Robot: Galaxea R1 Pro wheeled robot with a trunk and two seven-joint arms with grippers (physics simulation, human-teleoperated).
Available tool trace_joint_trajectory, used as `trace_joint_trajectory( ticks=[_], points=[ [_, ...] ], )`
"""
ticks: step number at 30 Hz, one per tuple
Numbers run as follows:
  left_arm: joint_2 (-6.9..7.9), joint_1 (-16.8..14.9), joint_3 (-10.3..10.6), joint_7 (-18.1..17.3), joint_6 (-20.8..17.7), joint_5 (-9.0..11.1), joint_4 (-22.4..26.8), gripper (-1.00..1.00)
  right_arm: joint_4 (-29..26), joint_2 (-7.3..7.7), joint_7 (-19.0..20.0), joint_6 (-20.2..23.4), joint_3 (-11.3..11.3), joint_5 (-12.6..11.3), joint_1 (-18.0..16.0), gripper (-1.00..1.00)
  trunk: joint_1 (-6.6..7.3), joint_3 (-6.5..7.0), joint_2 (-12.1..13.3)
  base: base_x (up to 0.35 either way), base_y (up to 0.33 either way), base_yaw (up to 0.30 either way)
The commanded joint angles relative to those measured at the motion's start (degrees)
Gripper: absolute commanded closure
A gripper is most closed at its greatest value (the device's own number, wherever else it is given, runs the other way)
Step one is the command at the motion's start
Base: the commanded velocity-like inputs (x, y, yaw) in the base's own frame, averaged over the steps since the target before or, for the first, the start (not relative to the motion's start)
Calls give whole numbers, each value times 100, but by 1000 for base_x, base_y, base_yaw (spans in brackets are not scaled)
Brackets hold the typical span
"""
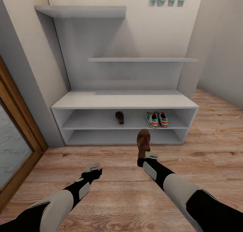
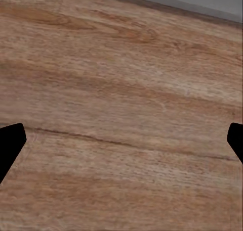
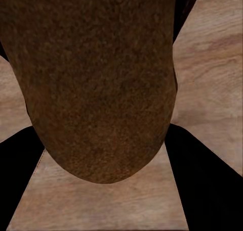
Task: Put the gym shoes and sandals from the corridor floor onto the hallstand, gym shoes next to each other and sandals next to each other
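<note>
The white-grey hallstand (image 1: pixel 125 100) stands against the far wall. On its upper open shelf the two gym shoes (image 1: pixel 157 119) sit side by side at the right, and one brown sandal (image 1: pixel 119 117) lies near the middle. My right gripper (image 1: pixel 145 155) is shut on the second sandal (image 1: pixel 143 143), held above the wood floor just in front of the rack; its brown sole (image 3: pixel 96 84) looms between the dark fingers (image 3: pixel 202 180). Lower left, my left gripper (image 1: pixel 93 168) hangs open over bare planks, its fingertips (image 2: pixel 10 145) at the picture's sides.
A wood-framed door with a frosted pane (image 1: pixel 13 147) runs along the left. Floating shelves (image 1: pixel 141 60) hang above the bench top. The wood-plank corridor floor (image 1: pixel 121 191) stretches in front of the rack and off to the right.
</note>
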State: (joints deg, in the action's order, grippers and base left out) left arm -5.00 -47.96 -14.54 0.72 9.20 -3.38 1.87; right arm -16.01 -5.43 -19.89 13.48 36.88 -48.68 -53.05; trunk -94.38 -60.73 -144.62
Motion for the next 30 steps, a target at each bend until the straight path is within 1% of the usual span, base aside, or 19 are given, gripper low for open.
trace_joint_trajectory(
  ticks=[1, 2, 3, 4, 5, 6, 7, 11, 12, 15, 20, 21, 22, 23, 24, 25, 26, 27, 30],
  points=[
    [-3, -3, -34, 275, 20, -35, -5, -100, 4, -8, -78, 39, 47, -87, -25, 100, 1, -5, -2, 0, 0, 0],
    [-9, -5, -33, 792, 22, -34, -7, -100, 56, -23, -139, 59, 47, -154, -55, 100, 1, -5, -2, 0, 0, 0],
    [-11, -4, -32, 1111, 21, -33, -10, -100, 119, -26, -175, 71, 44, -200, -75, 100, 1, -5, -2, 0, 0, 0],
    [7, 46, -31, 951, 6, -37, -19, -100, 189, -22, -195, 91, 41, -249, -99, 100, 1, -5, -2, 0, 0, 0],
    [27, 313, -31, 343, -4, -38, -16, -100, 212, -21, -200, 100, 40, -267, -108, 100, 1, -5, -2, 0, 0, 0],
    [44, 427, -31, 162, -6, -39, -15, -100, 213, -21, -200, 102, 40, -272, -110, 100, 1, -5, -2, 0, 0, 0],
    [136, 733, -31, -296, -3, -34, -11, -100, 184, -35, -103, 112, 46, -289, -121, 100, 1, -5, -2, 0, 0, 0],
    [213, 859, -31, -547, 1, -27, -6, -100, 80, -58, 258, 138, 58, -299, -129, 100, 1, -5, -2, 0, 0, 0],
    [237, 890, -31, -614, 2, -24, -5, -100, 35, -70, 507, 211, 67, -298, -131, 100, 1, -5, -2, 0, 0, 0],
    [258, 918, -31, -671, 2, -19, -3, -100, -44, -98, 787, 479, 85, -282, -133, 100, 1, -5, -2, 0, 0, 0],
    [274, 939, -31, -716, 3, -15, -3, -100, -335, -124, 997, 1457, 109, -49, -131, 100, 1, -5, -2, 0, 0, 0],
    [276, 942, -31, -721, 1, -14, -2, -100, -503, -128, 1015, 1861, 113, 103, -131, 100, 1, -5, -2, 0, 0, 0],
    [276, 942, -31, -721, 1, -14, -2, -100, -503, -128, 1015, 1861, 113, 103, -131, 100, 1, -5, -2, 0, 0, 0],
    [277, 942, -31, -723, 2, -14, -2, -100, -615, -129, 1017, 2092, 114, 189, -132, 100, 1, -5, -2, 0, 0, 0],
    [278, 944, -31, -726, 2, -14, -2, -100, -929, -131, 958, 2701, 113, 397, -135, 100, 1, -5, -2, 0, 0, 0],
    [278, 944, -31, -727, 2, -14, -2, -100, -1092, -129, 886, 3029, 113, 502, -145, 100, 1, -5, -2, 0, 0, 0],
    [279, 945, -31, -729, 3, -14, -2, -100, -1360, -128, 667, 3533, 108, 674, -190, 100, 1, -5, -2, 0, 0, 0],
    [279, 946, -31, -730, 1, -14, -2, -100, -1535, -125, 395, 3835, 102, 787, -251, 100, 1, -5, -2, 0, 0, 0],
    [280, 946, -31, -731, -3, -9, -2, -100, -1711, -120, -147, 4158, 92, 908, -341, 100, 1, -5, -2, 0, 0, 0]
  ],
)
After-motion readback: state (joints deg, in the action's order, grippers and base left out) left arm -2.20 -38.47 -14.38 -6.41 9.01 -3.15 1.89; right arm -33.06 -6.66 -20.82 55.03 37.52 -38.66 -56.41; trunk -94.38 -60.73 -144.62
